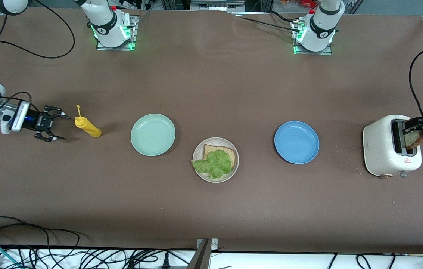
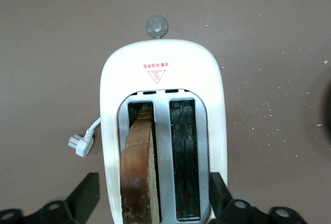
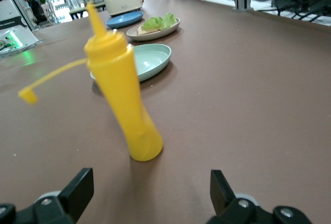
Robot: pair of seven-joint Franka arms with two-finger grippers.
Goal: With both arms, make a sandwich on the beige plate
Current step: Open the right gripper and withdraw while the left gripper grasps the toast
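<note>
The beige plate [image 1: 233,170] sits mid-table and holds one tan bread slice [image 1: 220,150] with a green lettuce leaf [image 1: 215,164] on top. It also shows in the right wrist view [image 3: 155,31]. A second browned slice [image 1: 415,139] stands in a slot of the white toaster [image 1: 381,145] at the left arm's end. My left gripper [image 1: 413,129] hovers right over that toaster. In the left wrist view its gripper [image 2: 152,198] is open, with its fingers [image 2: 88,193] outside the toaster [image 2: 160,63] and apart from the slice [image 2: 138,167]. My right gripper [image 1: 52,127] is open and empty beside a yellow bottle.
The yellow squeeze bottle [image 1: 88,127] stands just in front of my right gripper [image 3: 150,193] and fills the right wrist view [image 3: 121,94]. A mint-green plate [image 1: 153,134] and a blue plate [image 1: 296,142] flank the beige plate. The toaster's plug [image 2: 80,144] lies on the table.
</note>
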